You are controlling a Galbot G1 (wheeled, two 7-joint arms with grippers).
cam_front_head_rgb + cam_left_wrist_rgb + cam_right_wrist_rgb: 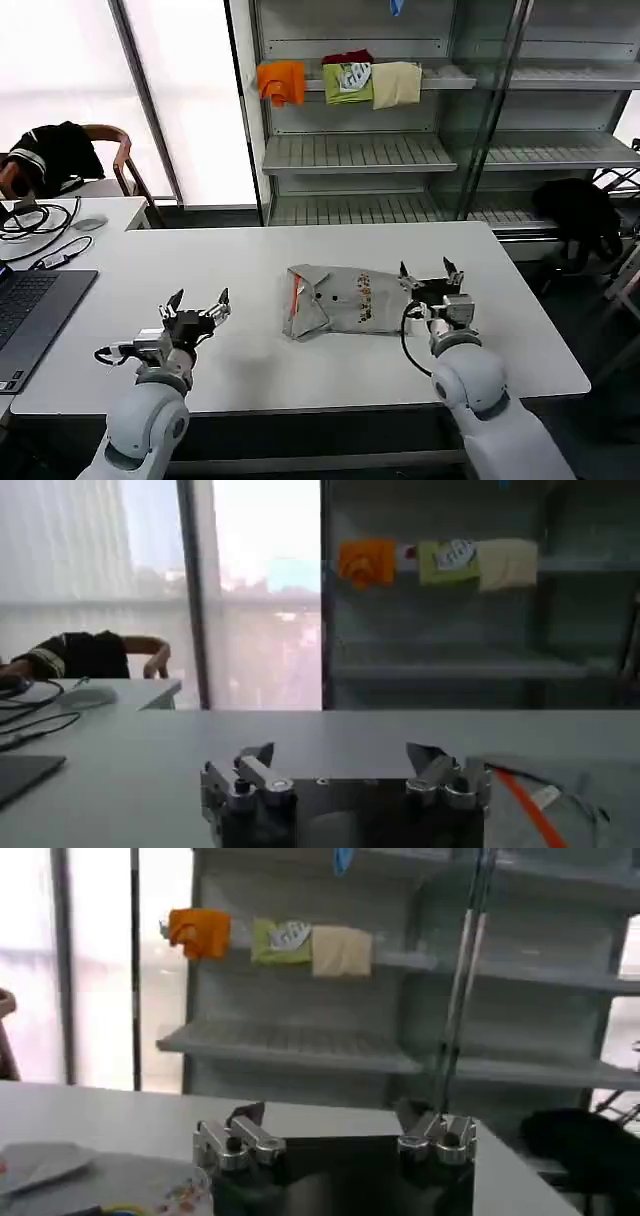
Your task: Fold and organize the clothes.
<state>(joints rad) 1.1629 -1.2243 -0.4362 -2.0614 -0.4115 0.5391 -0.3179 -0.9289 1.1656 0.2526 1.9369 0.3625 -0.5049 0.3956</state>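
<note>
White table [300,385] carries the work, with the shelving unit [400,150] standing behind it against the window wall. On that unit's upper shelf sit 4 folded garments in orange [281,82], dark red, green [349,84] and cream [397,84]; these are not part of the job. A laptop [30,315] rests at the table's left edge, well apart from the work.

Task item: the light grey T-shirt [335,300] lies flat near the middle of the table, already reduced to a compact, roughly rectangular bundle. A red accent shows on its left end and the multicoloured print faces up toward its right half. The left end looks uneven, with an angled flap, but this is the collar, and the fold is judged complete.

Right gripper [432,272] sits at the shirt's right end, close to its edge; it is raised above the cloth and does not touch it. Its fingers are spread wide and hold nothing, as the right wrist view confirms [335,1138]. Left gripper [198,305] hovers over bare table to the left of the shirt, clearly apart from it, fingers likewise spread wide and empty [345,772].

Assessment of the step in hand: the fold is done, and both grippers are open and clear of the bundle. Recommended practice for any further handling:
1. Bring each gripper low to its own end of the shirt and pinch all layers, not the top layer alone.
2. Lift both ends evenly so the soft fabric does not sag and unfold.
3. Lay the edge down aligned, then let go only once the cloth lies flat.

Risk: a shallow pinch would peel 1 layer and undo the existing folds.
</note>
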